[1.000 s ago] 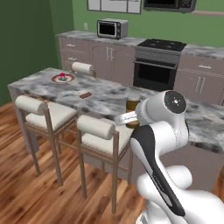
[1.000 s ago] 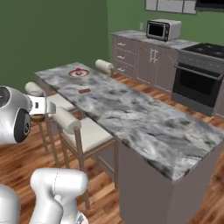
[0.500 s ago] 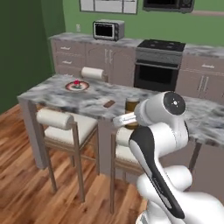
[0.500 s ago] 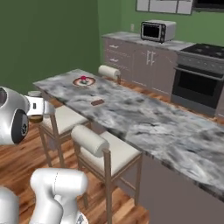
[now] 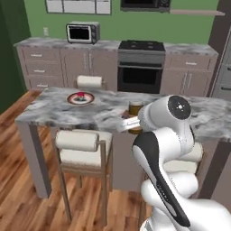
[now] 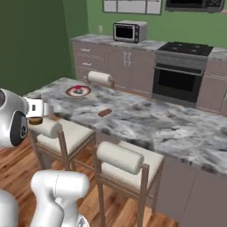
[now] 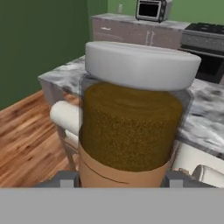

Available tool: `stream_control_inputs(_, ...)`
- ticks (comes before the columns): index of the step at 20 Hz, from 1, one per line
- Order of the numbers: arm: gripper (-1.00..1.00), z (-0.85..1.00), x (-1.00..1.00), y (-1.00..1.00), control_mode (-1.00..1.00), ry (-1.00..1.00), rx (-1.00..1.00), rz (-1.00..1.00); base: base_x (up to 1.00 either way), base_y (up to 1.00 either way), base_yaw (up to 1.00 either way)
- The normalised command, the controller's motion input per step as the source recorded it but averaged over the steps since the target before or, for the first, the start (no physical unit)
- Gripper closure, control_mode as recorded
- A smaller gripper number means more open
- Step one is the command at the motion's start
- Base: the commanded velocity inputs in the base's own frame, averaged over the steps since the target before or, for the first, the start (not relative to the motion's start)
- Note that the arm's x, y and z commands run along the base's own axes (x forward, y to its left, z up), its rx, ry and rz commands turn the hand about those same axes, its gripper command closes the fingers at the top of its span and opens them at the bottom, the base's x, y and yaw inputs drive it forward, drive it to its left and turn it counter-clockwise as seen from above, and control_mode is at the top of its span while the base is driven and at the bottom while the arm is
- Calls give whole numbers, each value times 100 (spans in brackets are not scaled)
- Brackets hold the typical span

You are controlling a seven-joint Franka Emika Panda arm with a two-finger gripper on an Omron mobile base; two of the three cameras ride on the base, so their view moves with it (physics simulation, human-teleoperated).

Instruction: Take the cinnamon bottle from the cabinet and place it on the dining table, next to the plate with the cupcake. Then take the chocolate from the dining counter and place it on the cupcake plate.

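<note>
Gripping the cylindrical, grainy-brown cinnamon bottle (image 7: 131,127) with smooth pale lid, the pincer (image 7: 117,179).

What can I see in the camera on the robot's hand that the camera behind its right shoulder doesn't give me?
The hand view shows the cinnamon bottle close up, between the gripper fingers: brown spice, pale lid, label band. The right base view shows the chocolate lying on the dining table, the plate with the cupcake farther along, and the two stools beside the table. Both show the marble table top, the microwave on the back counter and the oven.
</note>
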Motion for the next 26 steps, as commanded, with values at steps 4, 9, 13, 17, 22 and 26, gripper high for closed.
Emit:
stream_control_inputs(4,100,0,0,0,100,0,0,0,1,100,-38)
stream_control_inputs(9,100,0,0,0,100,0,0,0,2,100,-29)
stream_control_inputs(13,100,0,0,0,100,0,0,0,0,100,-24)
stream_control_inputs(17,100,0,0,0,100,0,0,0,1,100,-21)
stream_control_inputs(22,100,0,0,0,100,0,0,0,17,93,-22)
stream_control_inputs(26,100,0,0,0,100,0,0,0,38,10,-20)
